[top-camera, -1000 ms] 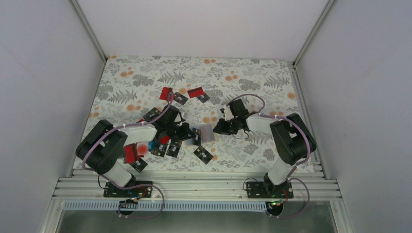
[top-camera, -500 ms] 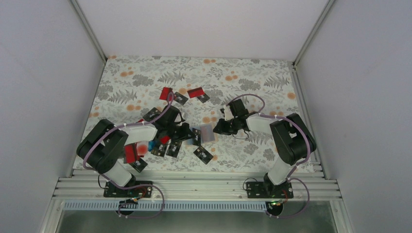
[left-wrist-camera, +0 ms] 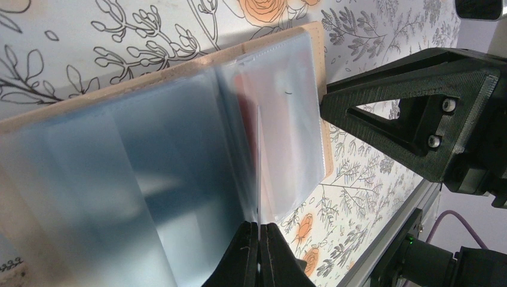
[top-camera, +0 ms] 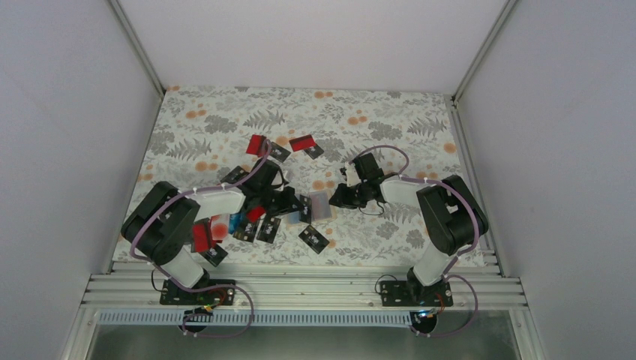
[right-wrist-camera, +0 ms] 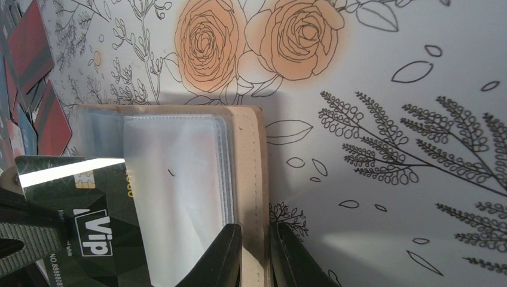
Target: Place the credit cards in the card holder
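Step in hand: you are feeding one card into the card holder (right-wrist-camera: pixel 249 156). It is not in a pocket yet.
Card holder: it lies open and flat on the worktop (top-camera: pixel 390 120), between the two arms, with its clear sleeves (right-wrist-camera: pixel 179 170) facing up.
Right pincer (right-wrist-camera: pixel 256 240): part open around the holder's tan outer edge, not pinning that side down yet.
Left pincer (left-wrist-camera: pixel 258 239): closed tight on a black VIP card (right-wrist-camera: pixel 98 224). The card is held on edge over the holder's inner fold, opposite the tan outer edge.
Card against holder: its leading edge overlaps the sleeves, but I can't tell whether it has found a sleeve mouth.
Next move calls for: line the card's edge up with one sleeve opening, then slide it flat toward the tan outer edge. Close your right grip firmly so the holder doesn't skate.
Watch for: the thin sleeves may buckle or lift if the card comes in tilted.
Left to do: many loose cards (top-camera: pixel 313 238) lie around the holder, mostly on its left-arm side.
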Available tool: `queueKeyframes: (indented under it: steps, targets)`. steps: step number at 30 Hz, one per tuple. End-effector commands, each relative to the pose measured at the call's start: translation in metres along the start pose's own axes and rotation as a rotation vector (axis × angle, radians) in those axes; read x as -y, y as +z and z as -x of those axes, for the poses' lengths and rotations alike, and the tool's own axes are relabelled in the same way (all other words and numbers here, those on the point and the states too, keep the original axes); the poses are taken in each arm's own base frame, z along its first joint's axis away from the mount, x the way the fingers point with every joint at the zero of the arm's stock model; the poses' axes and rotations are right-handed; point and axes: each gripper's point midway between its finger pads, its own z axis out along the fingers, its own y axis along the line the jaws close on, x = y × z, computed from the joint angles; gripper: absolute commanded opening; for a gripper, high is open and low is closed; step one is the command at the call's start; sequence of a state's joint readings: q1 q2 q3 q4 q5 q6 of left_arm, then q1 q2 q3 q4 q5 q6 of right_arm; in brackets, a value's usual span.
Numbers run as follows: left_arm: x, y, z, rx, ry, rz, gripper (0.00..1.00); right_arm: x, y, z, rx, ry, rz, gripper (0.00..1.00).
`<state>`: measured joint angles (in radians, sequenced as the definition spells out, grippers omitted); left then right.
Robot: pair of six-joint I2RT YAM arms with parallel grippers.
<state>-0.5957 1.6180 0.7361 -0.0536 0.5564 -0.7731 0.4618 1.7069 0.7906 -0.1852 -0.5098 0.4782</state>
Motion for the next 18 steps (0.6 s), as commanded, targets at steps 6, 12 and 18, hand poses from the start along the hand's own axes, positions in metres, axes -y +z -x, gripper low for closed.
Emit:
queueKeyframes:
  steps: [6, 12, 18]
  targets:
    - [-0.001, 0.004, 0.006, 0.000, -0.001, 0.002, 0.02, 0.023, 0.005, -0.031, -0.085, 0.040, -0.065, 0.16]
    - [-0.002, 0.006, 0.006, 0.006, -0.026, -0.021, 0.02, 0.025, 0.005, -0.037, -0.092, 0.044, -0.062, 0.16]
    - [-0.001, 0.009, 0.006, 0.005, -0.033, -0.042, 0.02, 0.029, 0.007, -0.052, -0.113, 0.061, -0.048, 0.14]
